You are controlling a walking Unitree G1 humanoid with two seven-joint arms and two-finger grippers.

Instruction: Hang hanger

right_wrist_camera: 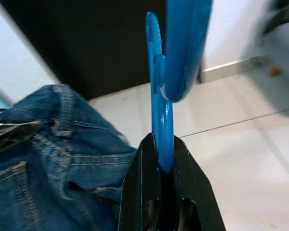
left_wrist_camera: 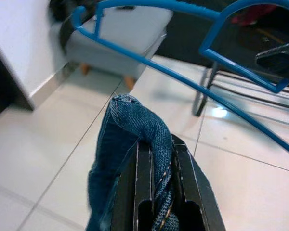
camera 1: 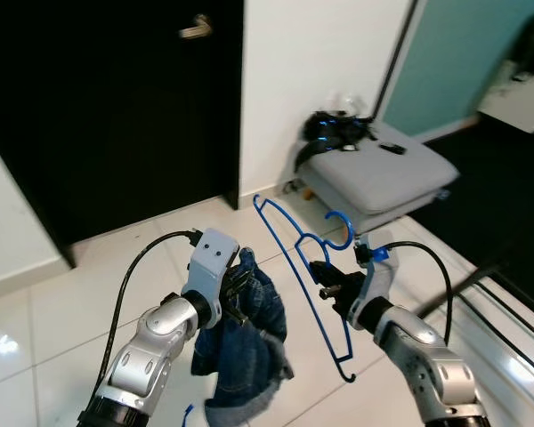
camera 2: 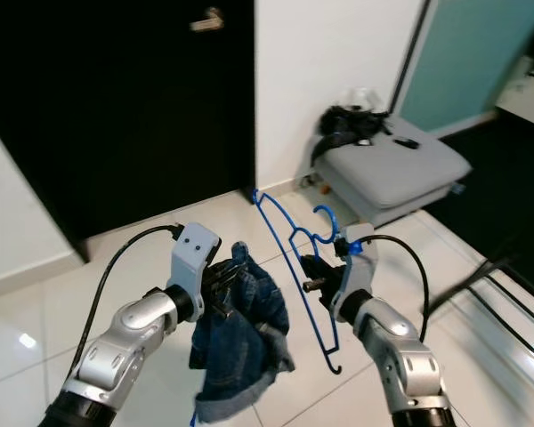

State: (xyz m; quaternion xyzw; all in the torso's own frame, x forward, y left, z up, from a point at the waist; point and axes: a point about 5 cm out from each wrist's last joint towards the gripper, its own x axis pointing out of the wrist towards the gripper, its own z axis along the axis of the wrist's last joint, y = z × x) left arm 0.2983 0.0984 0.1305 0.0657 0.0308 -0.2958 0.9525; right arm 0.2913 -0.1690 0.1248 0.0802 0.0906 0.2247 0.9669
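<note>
The robot is standing on the white tiled floor [camera 1: 62, 294] near the grey ottoman [camera 1: 378, 173], carrying both items at chest height, so the step in hand looks like bringing garment and hanger together before any hanging; no rail or hook to hang on is showing. The right hand [camera 1: 325, 283] is clenching the blue plastic hanger [camera 1: 298, 258] at its neck just under the hook, its fingers closed tight on the plastic, the frame tilting up toward the ottoman. The left hand [camera 1: 236, 289] is pinching a fold of the blue denim jeans [camera 1: 249, 351], which are dangling beside the hanger, apart from it. Next, the jeans probably need draping over the hanger's bar.
</note>
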